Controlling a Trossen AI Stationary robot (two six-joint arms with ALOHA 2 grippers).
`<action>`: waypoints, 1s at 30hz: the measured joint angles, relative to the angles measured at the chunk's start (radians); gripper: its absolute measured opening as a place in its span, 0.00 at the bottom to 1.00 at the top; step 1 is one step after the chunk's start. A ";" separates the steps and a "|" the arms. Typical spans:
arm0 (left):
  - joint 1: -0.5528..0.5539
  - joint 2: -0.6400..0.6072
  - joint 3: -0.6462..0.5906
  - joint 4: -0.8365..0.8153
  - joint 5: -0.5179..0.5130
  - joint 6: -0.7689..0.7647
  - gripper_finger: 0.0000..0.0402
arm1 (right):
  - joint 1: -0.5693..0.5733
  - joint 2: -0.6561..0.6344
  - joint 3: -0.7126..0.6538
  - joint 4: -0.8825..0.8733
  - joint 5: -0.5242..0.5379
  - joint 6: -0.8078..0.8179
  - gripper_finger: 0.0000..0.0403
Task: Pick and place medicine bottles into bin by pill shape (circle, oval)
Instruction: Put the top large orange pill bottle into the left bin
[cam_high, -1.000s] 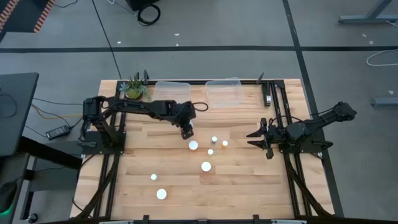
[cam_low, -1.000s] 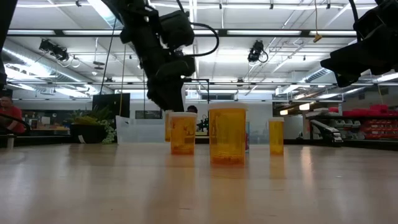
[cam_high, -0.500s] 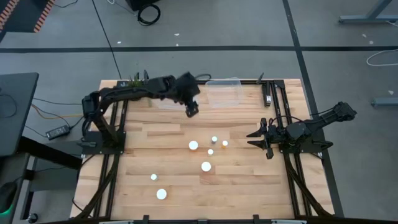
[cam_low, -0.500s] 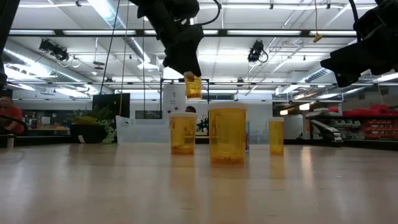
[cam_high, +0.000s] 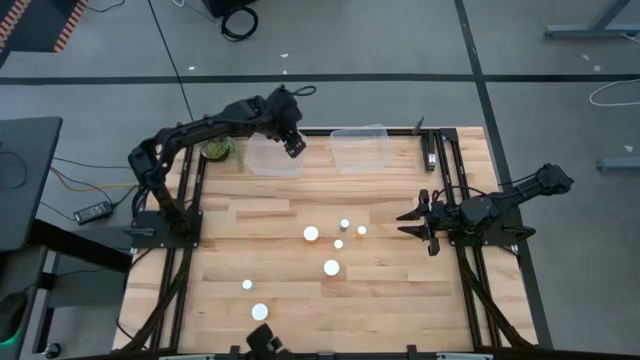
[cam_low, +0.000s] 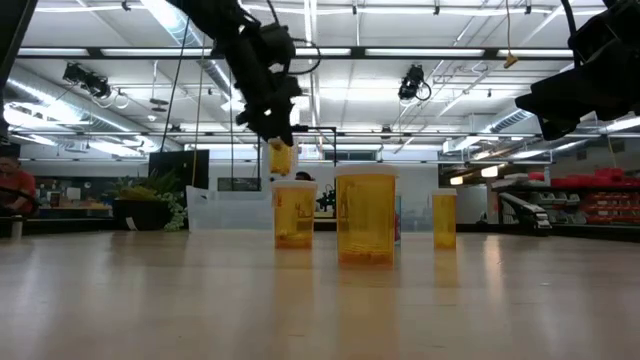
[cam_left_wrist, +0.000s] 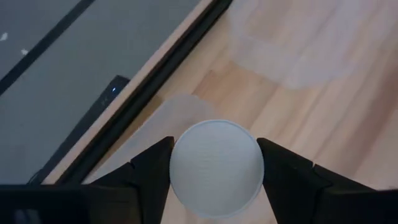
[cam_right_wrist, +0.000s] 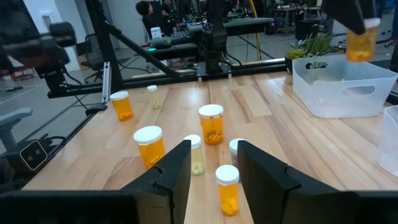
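Note:
My left gripper (cam_high: 293, 143) is shut on a white-capped orange medicine bottle (cam_low: 281, 158) and holds it above the left clear bin (cam_high: 270, 158) at the table's far edge. The bottle also shows in the right wrist view (cam_right_wrist: 360, 37), above that bin (cam_right_wrist: 345, 87). Several more bottles stand upright on their bases mid-table, among them a larger one (cam_high: 311, 233), another larger one (cam_high: 331, 267) and a small one (cam_high: 345, 224). Two bottles (cam_high: 247, 285) (cam_high: 260, 311) stand nearer the front. My right gripper (cam_high: 415, 222) waits open and empty at the right of the bottles. My left gripper pinches the bottle between its two fingers (cam_left_wrist: 152, 168) at the sides of its white cap (cam_left_wrist: 183, 168). The fingers come from above, pointing down. The bottle hangs upright below them, lifted clear, over the left bin.
A second clear bin (cam_high: 360, 148) stands to the right of the first at the far edge. A small green potted plant (cam_high: 215, 150) sits at the far left corner. Black frame rails (cam_high: 450, 200) run along both table sides.
My left gripper has risen from among the mid-table bottles with the orange bottle and carried it toward the table's far edge, then a little left, to above the left bin. The bottle has gone from table height to lifted clear and stays upright.

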 joint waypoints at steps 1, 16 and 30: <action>0.008 0.000 -0.021 0.029 0.000 -0.002 0.57 | 0.000 0.000 0.000 0.000 0.000 0.000 0.34; 0.066 0.038 -0.196 0.257 0.021 -0.184 0.58 | 0.000 0.000 0.000 0.000 0.000 0.000 0.34; 0.014 0.172 -0.194 0.341 -0.001 -0.167 0.58 | 0.000 0.000 0.000 0.000 0.000 0.000 0.34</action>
